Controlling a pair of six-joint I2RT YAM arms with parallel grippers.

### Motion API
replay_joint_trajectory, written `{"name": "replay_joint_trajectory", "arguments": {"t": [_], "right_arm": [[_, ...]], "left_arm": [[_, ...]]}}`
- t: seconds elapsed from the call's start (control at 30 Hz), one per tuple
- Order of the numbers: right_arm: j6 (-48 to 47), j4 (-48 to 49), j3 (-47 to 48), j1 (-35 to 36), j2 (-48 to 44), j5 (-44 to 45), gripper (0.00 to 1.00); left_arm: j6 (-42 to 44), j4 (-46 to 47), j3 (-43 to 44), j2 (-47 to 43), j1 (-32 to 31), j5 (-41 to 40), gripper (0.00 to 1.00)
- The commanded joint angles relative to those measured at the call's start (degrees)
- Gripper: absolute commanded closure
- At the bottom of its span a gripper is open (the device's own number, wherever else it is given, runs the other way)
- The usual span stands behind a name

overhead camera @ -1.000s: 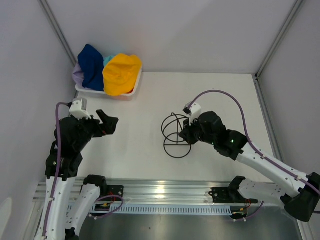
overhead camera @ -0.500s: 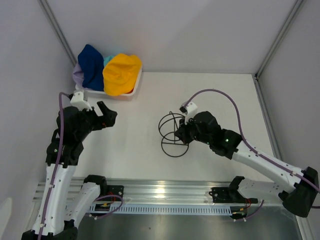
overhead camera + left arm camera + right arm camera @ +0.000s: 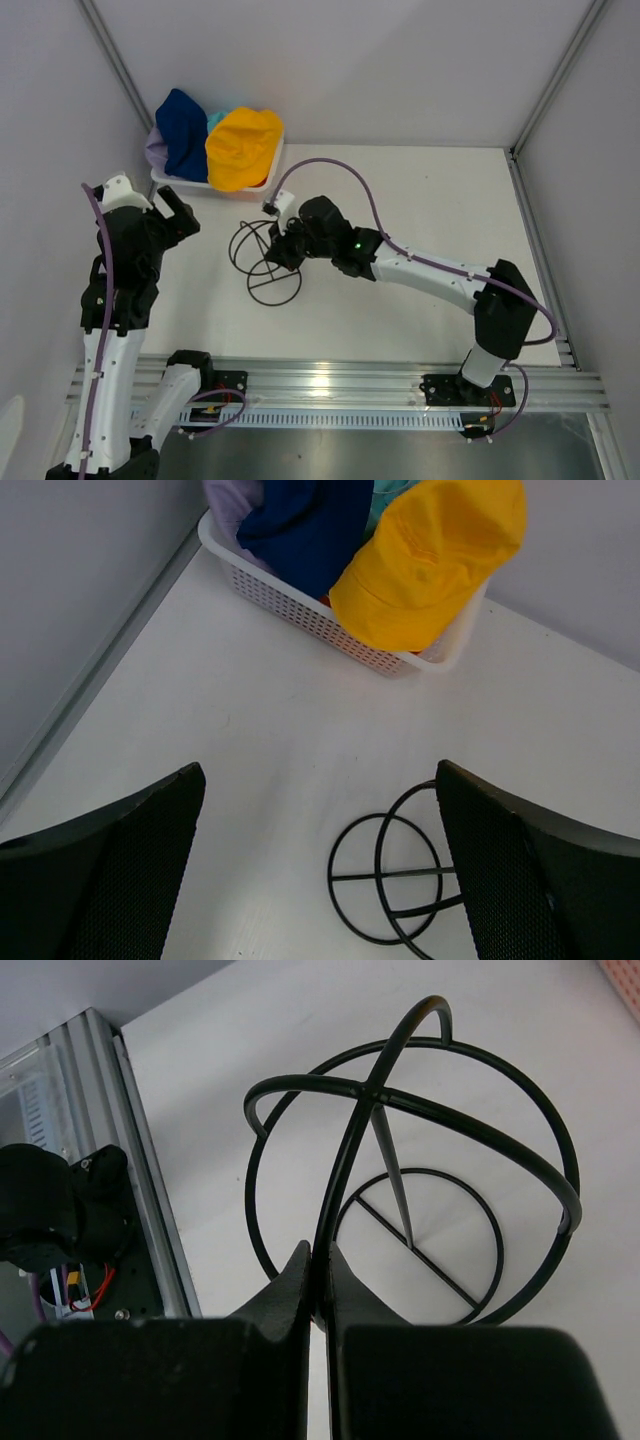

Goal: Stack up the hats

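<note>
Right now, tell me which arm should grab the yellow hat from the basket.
Left. The left tool is open, empty and faces the basket holding the yellow hat. The right tool is shut on the black wire stand.

Diffuse light fills every view; shadows are faint. The fingers (image 3: 120, 870) of the left gripper (image 3: 318, 790) look dark and slightly soft, while the table (image 3: 290, 720) just ahead of them is sharp. Behind that gripper, the metal rail (image 3: 320, 378) glares.
</note>
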Motion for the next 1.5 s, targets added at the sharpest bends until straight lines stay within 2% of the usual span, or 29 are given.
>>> {"name": "replay_joint_trajectory", "arguments": {"t": [0.0,0.1,0.17,0.23,0.27,0.3,0.4,0.43,0.5,0.6,0.73,0.83,0.87,1.0,1.13,1.23,1.33,1.47], "right_arm": [[-4.2,-4.6,6.2,2.4,5.3,-3.4,1.00],[-4.0,-6.3,8.2,2.4,7.3,-4.5,1.00],[-3.7,-6.1,7.8,2.5,7.1,-5.3,0.96],[-3.6,-6.1,7.6,2.5,6.9,-6.4,0.82],[-2.8,-7.5,8.1,2.5,6.6,-6.0,0.67],[-2.1,-8.9,9.1,2.5,6.2,-5.3,0.57],[-2.1,-16.4,14.5,2.4,3.4,-1.6,0.38],[-2.1,-17.1,15.2,2.2,1.9,-0.1,0.28],[-2.3,-19.6,16.7,0.8,-2.7,2.0,0.15],[-0.4,-23.4,20.3,-3.0,-8.8,2.0,0.01],[1.6,-23.6,19.0,-7.3,-17.2,0.5,0.01],[1.8,-16.0,11.4,-9.3,-23.2,1.1,0.01],[1.8,-15.5,10.1,-9.8,-23.9,3.7,0.00],[5.1,-18.4,9.3,-16.7,-22.5,10.6,0.00],[10.7,-19.9,6.7,-27.3,-21.3,13.7,0.01],[12.3,-17.6,0.6,-30.0,-22.9,14.0,0.01],[12.8,-15.0,-3.5,-32.5,-25.0,14.0,0.01],[12.7,-13.7,-7.5,-35.8,-25.8,13.0,0.00]], "left_arm": [[-0.8,1.2,2.4,0.6,1.3,-4.3,0.01],[0.2,2.9,2.2,1.3,1.7,-2.5,0.00],[0.2,3.7,2.2,1.8,2.0,-1.4,0.01],[0.1,4.6,3.2,3.1,2.6,-0.2,0.00],[0.3,5.0,3.5,4.2,2.9,1.2,0.00],[0.3,5.0,3.9,4.8,3.0,1.9,0.00],[1.5,6.0,6.4,7.0,3.2,5.7,0.00],[1.8,6.4,7.2,8.3,3.2,7.0,0.01],[3.8,8.6,8.1,9.1,3.2,12.2,0.01],[6.1,12.2,8.6,10.8,3.2,17.1,0.01],[6.4,10.7,14.7,19.4,3.2,19.4,0.01],[6.8,8.4,20.2,23.4,3.2,20.4,0.01],[7.3,8.2,21.6,25.1,3.2,20.6,0.01],[8.5,8.0,24.6,28.6,3.2,21.9,0.01],[9.2,7.1,29.5,33.1,3.2,23.4,0.00],[8.3,7.8,32.0,37.5,2.8,26.9,0.00],[8.4,8.9,34.7,42.9,1.3,25.8,0.00],[6.9,6.6,45.0,51.9,0.7,24.1,0.00]]}}
